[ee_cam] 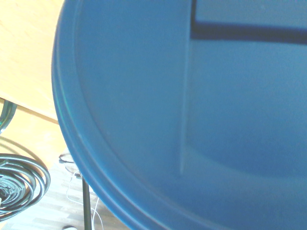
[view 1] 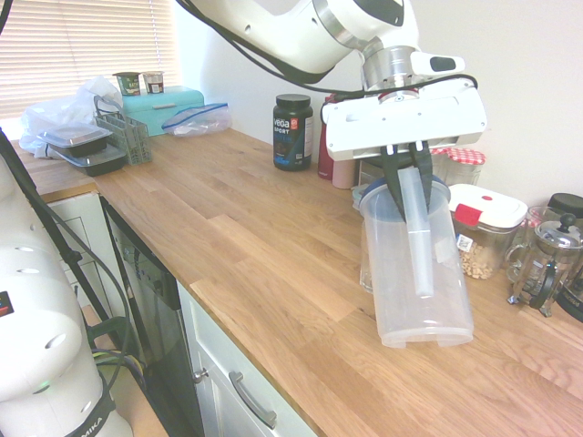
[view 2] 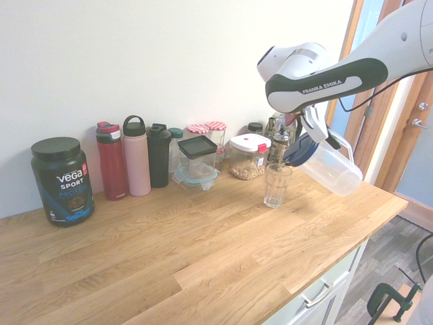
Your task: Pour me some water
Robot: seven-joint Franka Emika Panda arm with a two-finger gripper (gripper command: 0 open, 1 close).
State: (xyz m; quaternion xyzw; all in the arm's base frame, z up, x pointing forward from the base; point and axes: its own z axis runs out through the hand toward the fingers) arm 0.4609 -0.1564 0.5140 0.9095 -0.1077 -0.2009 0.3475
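The jug (view 1: 414, 273) was held in the air at the right of the first exterior frame, tilted, with its handle (view 1: 420, 232) clamped between the closed fingers of the gripper (view 1: 412, 177). In the second exterior view the jug (view 2: 329, 164) was seen at the right of centre, leaned with its blue lid (view 2: 298, 150) toward the glass (view 2: 277, 185), which stood on the wooden counter (view 2: 203, 257) just below and left of it. The water could not be made out inside the jug. The wrist frame was almost filled by the lid (ee_cam: 192, 115). Bottles (view 2: 135, 157) and a black tub (view 2: 61, 181) stood at the left, along the wall.
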